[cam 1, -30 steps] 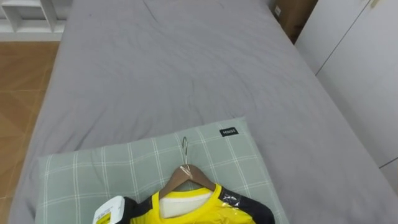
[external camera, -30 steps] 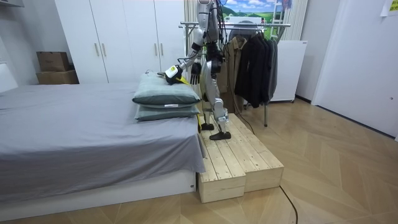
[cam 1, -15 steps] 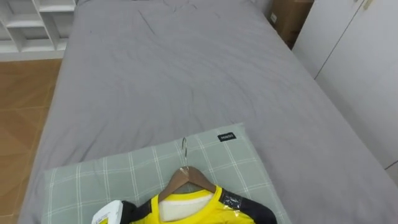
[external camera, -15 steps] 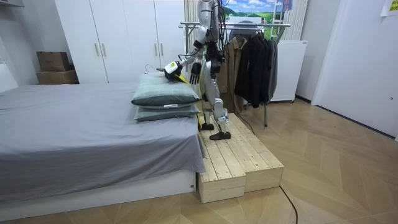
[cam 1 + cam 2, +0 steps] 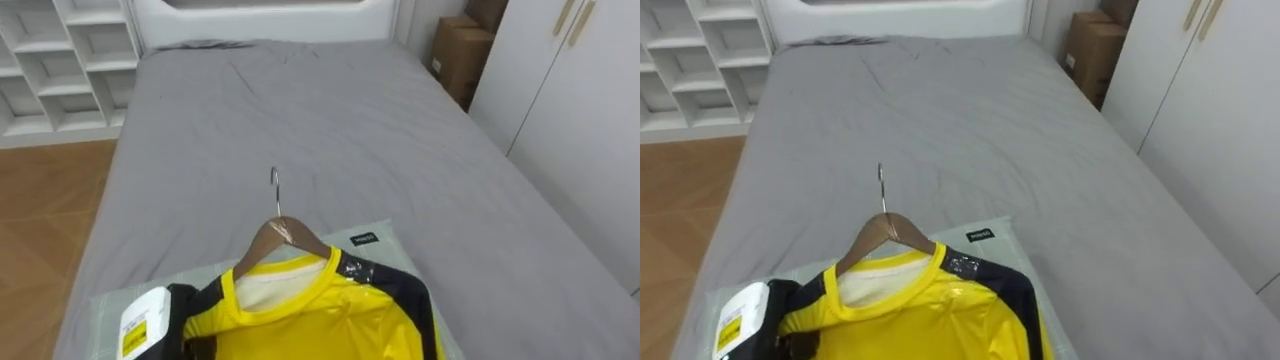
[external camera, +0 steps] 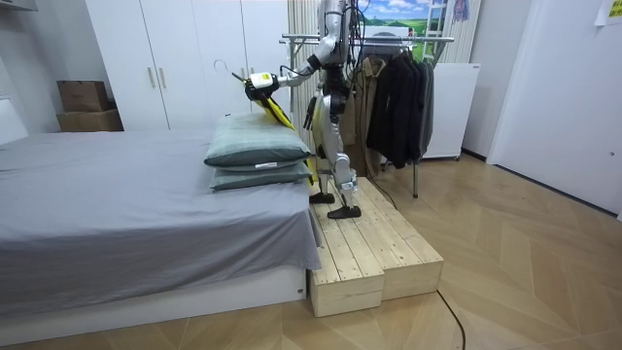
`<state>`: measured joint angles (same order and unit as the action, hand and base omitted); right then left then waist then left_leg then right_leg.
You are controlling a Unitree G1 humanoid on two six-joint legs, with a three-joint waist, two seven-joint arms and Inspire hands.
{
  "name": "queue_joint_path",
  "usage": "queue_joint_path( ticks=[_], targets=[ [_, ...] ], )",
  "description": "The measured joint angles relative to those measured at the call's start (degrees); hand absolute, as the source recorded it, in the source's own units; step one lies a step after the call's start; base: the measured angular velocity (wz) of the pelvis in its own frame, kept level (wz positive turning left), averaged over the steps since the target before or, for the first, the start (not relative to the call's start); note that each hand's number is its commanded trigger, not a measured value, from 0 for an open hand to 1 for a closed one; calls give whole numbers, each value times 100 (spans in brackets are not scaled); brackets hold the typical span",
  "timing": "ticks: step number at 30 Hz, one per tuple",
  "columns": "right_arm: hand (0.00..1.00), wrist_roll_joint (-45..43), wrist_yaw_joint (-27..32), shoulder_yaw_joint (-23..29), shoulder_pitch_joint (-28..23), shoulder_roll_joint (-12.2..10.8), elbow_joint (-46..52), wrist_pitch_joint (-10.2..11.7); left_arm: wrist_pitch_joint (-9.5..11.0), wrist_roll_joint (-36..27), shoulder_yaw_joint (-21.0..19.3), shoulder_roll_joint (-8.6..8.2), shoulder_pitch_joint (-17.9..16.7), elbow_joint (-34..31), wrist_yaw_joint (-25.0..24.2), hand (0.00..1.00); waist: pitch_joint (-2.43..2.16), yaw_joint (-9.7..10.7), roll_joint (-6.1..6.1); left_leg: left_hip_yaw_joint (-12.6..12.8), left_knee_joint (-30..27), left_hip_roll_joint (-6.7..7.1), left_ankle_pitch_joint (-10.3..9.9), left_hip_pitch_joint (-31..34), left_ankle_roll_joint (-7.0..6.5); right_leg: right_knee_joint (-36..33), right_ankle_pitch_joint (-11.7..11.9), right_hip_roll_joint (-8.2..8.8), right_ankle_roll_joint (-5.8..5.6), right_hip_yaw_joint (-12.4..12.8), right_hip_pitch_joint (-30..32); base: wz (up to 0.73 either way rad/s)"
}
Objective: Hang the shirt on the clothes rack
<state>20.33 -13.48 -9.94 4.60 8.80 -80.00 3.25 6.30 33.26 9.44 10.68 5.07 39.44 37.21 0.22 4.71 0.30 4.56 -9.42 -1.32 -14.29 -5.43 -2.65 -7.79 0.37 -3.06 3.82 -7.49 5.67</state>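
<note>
Close at the lower edge, the yellow shirt (image 5: 320, 320) on its wooden hanger (image 5: 280, 238) is held above the checked pillow (image 6: 258, 151), with the hook (image 5: 274, 185) pointing far across the grey bed (image 5: 300, 110). If the hanger tilts on the way to the clothes rail (image 6: 389, 41), the shirt may slide off. Its lower part is cut off. The hand (image 6: 276, 76) that carries it is closed.

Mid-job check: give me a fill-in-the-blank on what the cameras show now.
The yellow shirt with black sleeves sits on a wooden ___ with a metal hook.
Beneath it lies a pale green checked ___.
The bed sheet is plain ___.
The robot stands on a ___ platform beside the bed.
Missing: hanger; pillow; grey; wooden.
</note>
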Motion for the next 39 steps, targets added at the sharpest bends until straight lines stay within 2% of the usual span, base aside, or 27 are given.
queue_joint_path(
  ticks=[6,9,16,25,29,34,39],
  targets=[
    [0,11,-36,184,-103,40,4,1,60,12,-34,118,-17,-345,121,100,15,12,85,-8,73,-2,-2,-164,1,15,-13,-2,-11,-12,-162,0],
    [0,17,20,232,-132,42,3,2,155,3,-32,218,-105,-631,263,100,2,44,133,-6,78,-5,-2,-248,1,7,-38,-3,-5,-40,-230,0],
    [0,-81,416,241,-137,41,-1,37,198,4,-34,330,-114,-854,272,100,2,85,134,-10,80,2,-2,-327,1,-10,-59,-2,-8,-42,-292,0],
    [0,-1192,1296,535,-116,81,286,44,303,16,-48,504,-112,-1504,348,100,6,116,147,-2,105,0,-2,-423,-1,-36,-84,-7,-26,-30,-366,0],
    [0,-1953,1864,738,-123,235,590,46,323,8,-55,588,-111,-1593,393,100,9,131,153,-6,98,1,-2,-427,0,-44,-89,-3,-24,-35,-367,0],
    [0,-2675,2440,812,-83,371,1174,55,323,-27,-57,600,-111,-1629,391,100,49,122,84,2,88,22,-2,-416,0,-296,-212,8,-26,43,-239,-1],
    [0,-3122,2989,897,50,549,2011,51,325,-36,-56,661,-111,-1735,368,100,43,109,49,3,103,15,-1,-416,2,-286,-217,-5,-22,29,-237,0]
  ],
)
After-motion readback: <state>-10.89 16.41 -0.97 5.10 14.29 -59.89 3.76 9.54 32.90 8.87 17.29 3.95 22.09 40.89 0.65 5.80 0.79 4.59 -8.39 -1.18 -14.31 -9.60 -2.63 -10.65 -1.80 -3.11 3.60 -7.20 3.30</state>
